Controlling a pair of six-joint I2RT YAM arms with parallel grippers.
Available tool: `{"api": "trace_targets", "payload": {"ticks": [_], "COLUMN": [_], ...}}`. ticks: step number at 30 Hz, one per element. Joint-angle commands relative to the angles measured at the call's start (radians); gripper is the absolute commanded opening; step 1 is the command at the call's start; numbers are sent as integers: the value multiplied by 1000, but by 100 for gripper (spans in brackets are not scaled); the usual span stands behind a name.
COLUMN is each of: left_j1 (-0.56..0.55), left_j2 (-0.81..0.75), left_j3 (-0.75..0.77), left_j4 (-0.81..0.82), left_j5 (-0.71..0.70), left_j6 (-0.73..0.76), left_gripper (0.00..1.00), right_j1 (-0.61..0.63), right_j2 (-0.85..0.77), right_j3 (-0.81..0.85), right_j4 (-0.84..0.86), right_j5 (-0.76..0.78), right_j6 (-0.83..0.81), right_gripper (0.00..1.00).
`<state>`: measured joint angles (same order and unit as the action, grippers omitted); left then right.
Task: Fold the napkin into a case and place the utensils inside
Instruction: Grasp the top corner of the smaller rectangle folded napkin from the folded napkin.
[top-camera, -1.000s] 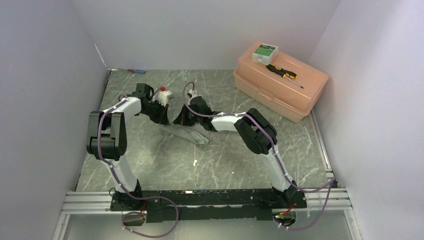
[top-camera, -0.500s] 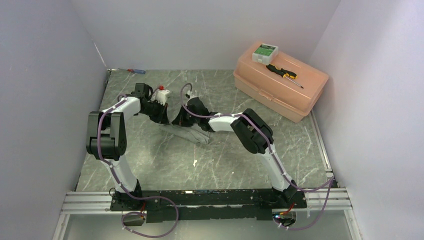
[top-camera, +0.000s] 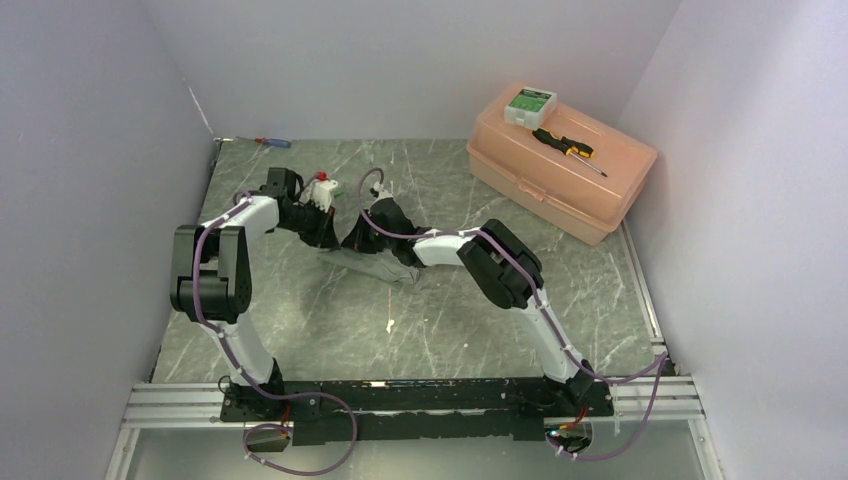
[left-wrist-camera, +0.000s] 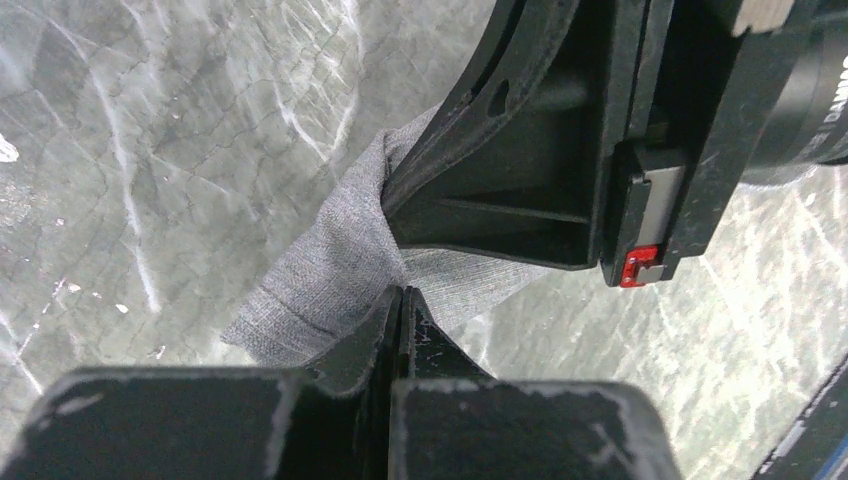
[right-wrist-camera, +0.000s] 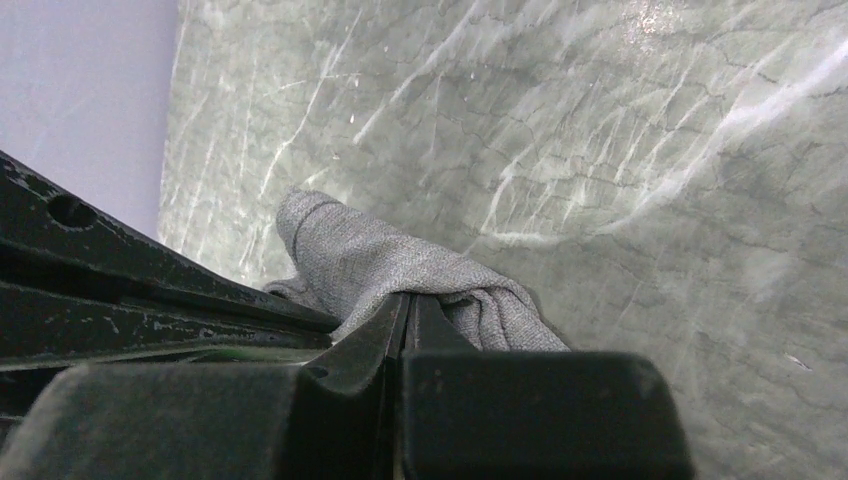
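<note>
Between your two arms, the napkin (top-camera: 385, 268) lies bunched on the marble, no case formed yet (spoons not made out anywhere, so all of that is left). Your left gripper (left-wrist-camera: 400, 300) and right gripper (right-wrist-camera: 408, 305) each pinch a grey fold, jaws closed tight. Since a second ago both grippers have barely moved, the cloth staying nearly in place.
</note>
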<state>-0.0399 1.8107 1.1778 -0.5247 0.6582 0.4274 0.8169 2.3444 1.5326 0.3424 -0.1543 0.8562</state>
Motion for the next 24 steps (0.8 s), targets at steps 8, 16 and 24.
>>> {"api": "trace_targets", "payload": {"ticks": [8, 16, 24], "left_j1": [-20, -20, -19], "left_j2": [7, 17, 20], "left_j3": [-54, -49, -42], "left_j4": [-19, -3, 2], "left_j5": [-111, -140, -121], "left_j6": [163, 132, 77], "left_gripper": [3, 3, 3], "right_j1": [-31, -35, 66], "right_j2": [-66, -276, -594], "right_j3": [-151, -267, -418], "right_j4": [413, 279, -2], "right_j5": [-66, -69, 137], "right_j6": [101, -76, -534], "right_gripper": [0, 0, 23]}}
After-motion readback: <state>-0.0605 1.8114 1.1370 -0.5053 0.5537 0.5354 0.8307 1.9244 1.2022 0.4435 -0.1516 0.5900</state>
